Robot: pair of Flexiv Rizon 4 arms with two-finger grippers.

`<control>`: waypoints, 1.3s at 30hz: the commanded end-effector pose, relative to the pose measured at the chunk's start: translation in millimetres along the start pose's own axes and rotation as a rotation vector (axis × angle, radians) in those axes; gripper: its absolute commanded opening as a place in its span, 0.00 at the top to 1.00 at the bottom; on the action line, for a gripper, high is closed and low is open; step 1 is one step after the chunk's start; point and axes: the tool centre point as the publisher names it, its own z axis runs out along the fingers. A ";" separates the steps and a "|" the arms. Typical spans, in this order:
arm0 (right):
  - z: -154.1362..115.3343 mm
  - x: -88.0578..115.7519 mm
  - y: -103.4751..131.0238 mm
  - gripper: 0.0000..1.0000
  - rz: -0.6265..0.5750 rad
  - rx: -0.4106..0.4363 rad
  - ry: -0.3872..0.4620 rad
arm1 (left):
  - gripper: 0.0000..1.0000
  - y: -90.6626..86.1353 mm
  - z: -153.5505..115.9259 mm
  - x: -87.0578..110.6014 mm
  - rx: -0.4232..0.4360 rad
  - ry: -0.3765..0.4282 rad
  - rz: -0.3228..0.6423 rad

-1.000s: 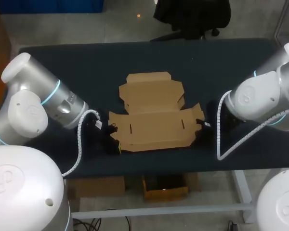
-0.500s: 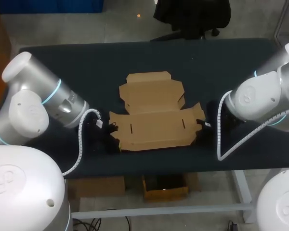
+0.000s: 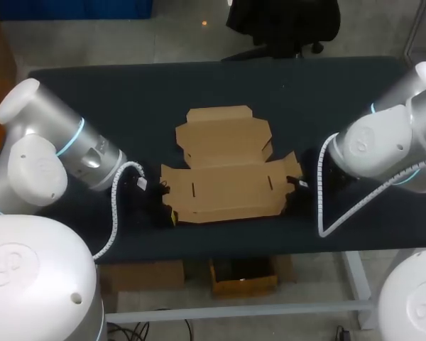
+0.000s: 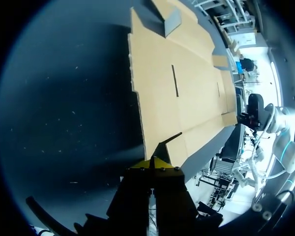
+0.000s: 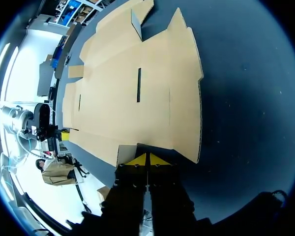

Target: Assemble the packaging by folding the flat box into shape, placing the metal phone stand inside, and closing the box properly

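Note:
A flat brown cardboard box lies unfolded mid-table, lid panel to the rear, two slots in its main panel. My left gripper sits low at the box's front left corner. In the left wrist view my left gripper is shut, its yellow tips together at a small raised flap on the edge of the box. My right gripper sits at the front right corner. In the right wrist view my right gripper is likewise shut, tips against the near edge of the box.
The dark table stretches behind the box and to both sides. Its front edge runs close below the box and both grippers. Coiled white cables hang from each wrist beside the box.
My left arm has drawn slightly to the left and my right arm has edged a little toward the box. The box has not visibly moved.

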 end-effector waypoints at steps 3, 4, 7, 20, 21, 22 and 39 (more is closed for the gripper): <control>-2.9 -5.0 -3.0 1.00 0.015 -0.004 -0.002 | 1.00 4.2 -1.8 -3.7 0.011 -0.002 -0.007; -3.3 -5.5 -3.5 1.00 0.016 -0.004 -0.003 | 1.00 4.4 -1.9 -3.8 0.012 -0.003 -0.008; -6.0 -6.5 -4.7 1.00 0.023 -0.006 -0.011 | 1.00 5.1 -2.5 -4.1 0.015 -0.005 -0.009; -22.2 -15.1 -7.7 1.00 0.044 -0.041 -0.031 | 1.00 8.3 -4.1 -3.1 0.025 -0.013 -0.011; -22.8 -15.8 -7.9 1.00 0.046 -0.043 -0.032 | 1.00 8.4 -3.9 -3.0 0.025 -0.012 -0.011; -23.3 -17.0 -8.1 1.00 0.049 -0.044 -0.032 | 1.00 8.4 -3.9 -2.9 0.025 -0.012 -0.011; -35.5 -22.8 -8.8 1.00 0.059 -0.070 -0.043 | 1.00 8.3 -8.0 1.2 0.043 -0.036 -0.011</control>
